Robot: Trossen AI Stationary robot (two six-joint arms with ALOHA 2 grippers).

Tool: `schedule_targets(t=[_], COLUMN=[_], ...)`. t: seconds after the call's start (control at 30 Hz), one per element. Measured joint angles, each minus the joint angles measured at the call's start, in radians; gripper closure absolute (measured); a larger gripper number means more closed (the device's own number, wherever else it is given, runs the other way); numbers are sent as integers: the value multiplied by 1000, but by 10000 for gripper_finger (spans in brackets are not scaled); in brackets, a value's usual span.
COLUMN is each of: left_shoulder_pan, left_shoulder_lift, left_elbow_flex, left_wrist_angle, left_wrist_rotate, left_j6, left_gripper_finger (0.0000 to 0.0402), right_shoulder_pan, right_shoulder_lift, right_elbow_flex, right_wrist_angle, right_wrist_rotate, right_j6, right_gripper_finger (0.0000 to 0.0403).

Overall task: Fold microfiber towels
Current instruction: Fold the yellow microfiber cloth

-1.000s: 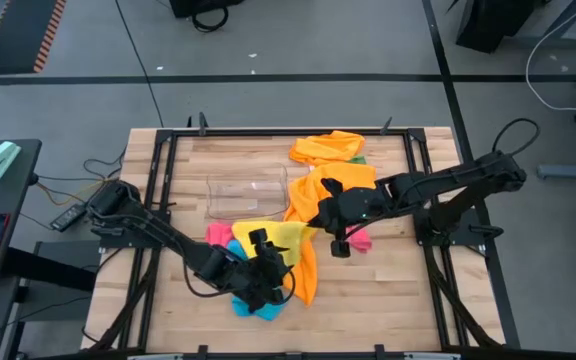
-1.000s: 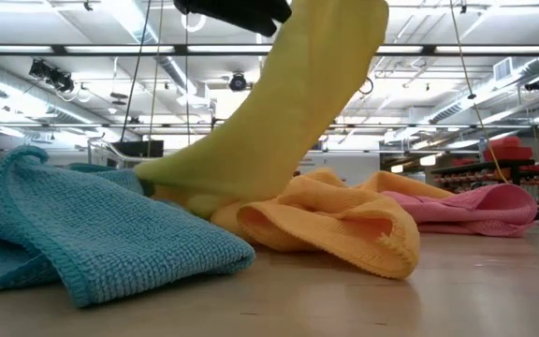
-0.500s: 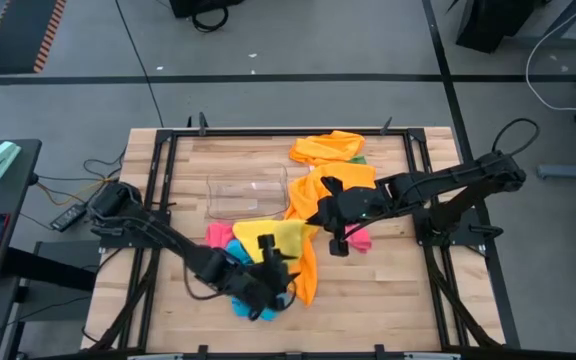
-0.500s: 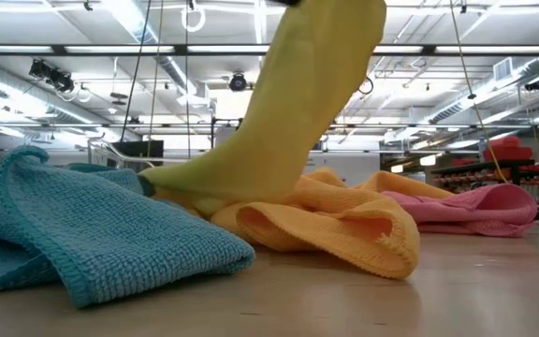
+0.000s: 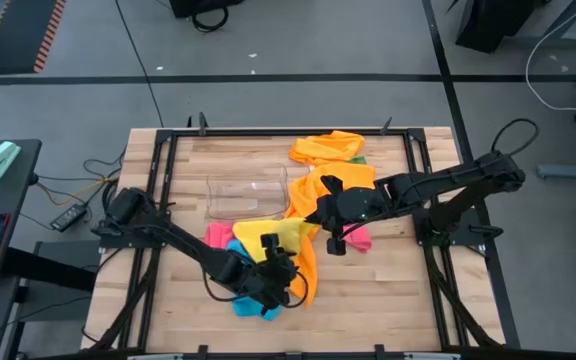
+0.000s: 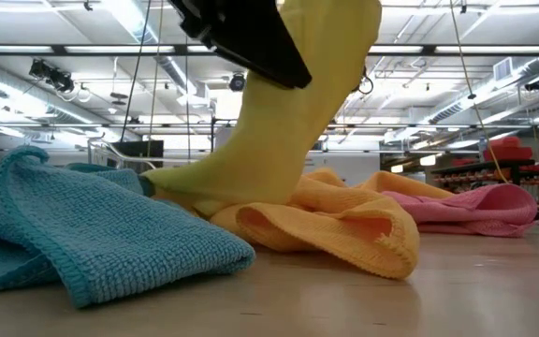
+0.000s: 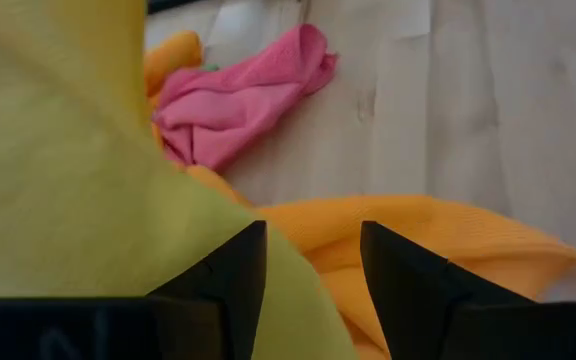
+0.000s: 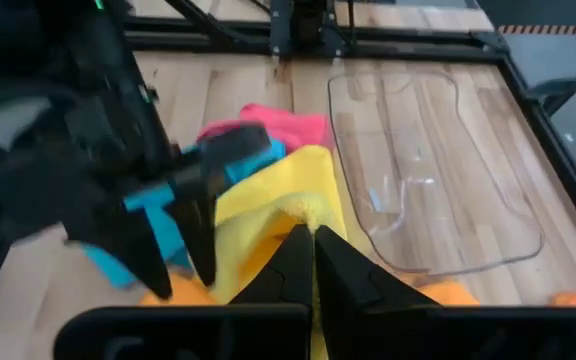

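Yellow towel (image 5: 280, 236) hangs pinched in the right gripper (image 8: 313, 232) (lifted off the counter (image 5: 388, 290)); left gripper (image 7: 313, 262) spread beside it.

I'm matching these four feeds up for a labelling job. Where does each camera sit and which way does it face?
High view: overhead, straight down on the table; both arms show.
Low view: at tabletop height, level across the blue towel and orange towel; a dark arm part above.
Left wrist view: past the left gripper, fingers apart, at the yellow towel.
Right wrist view: past the right gripper, shut on the yellow towel; left arm beyond.
All four share the yellow towel.
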Motion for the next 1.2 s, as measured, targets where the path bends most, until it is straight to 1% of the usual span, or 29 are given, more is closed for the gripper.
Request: schedule_targets(t=[0.17, 0.27, 0.4, 0.53, 0.73, 0.87, 0.93, 1.03, 1.2], left_shoulder_pan=[-6, -1, 11, 12, 9, 23, 28, 35, 38], left_shoulder_lift=[-29, -32, -34, -34, -34, -34, -34, -34, -34], left_elbow_flex=[2, 1, 1, 1, 1, 1, 1, 1, 1], left_wrist_angle=[-181, -273, -333, -378, -491, -518, -524, -527, -502], left_wrist_rotate=[-2, -12, -15, -15, -14, -14, -14, -14, -14], left_j6=[-171, -243, -275, -276, -281, -296, -295, -289, -246], left_gripper_finger=[230, 230, 230, 230, 230, 230, 230, 230, 230], right_shoulder_pan=[22, 45, 78, 113, 130, 95, 66, 0, -126], right_shoulder_lift=[0, 0, 0, 0, -1, -1, -1, -1, -1], right_elbow_flex=[0, 0, 0, -4, -115, -214, -260, -321, -407], right_wrist_angle=[-2, -2, -10, -85, -77, -65, -62, -65, -40], right_wrist_rotate=[2, 1, 1, -1, -1, 3, 31, 69, 79], right_j6=[26, 41, 61, 77, 124, 147, 164, 193, 235], right_gripper_finger=[393, 393, 393, 393, 393, 393, 393, 393, 393])
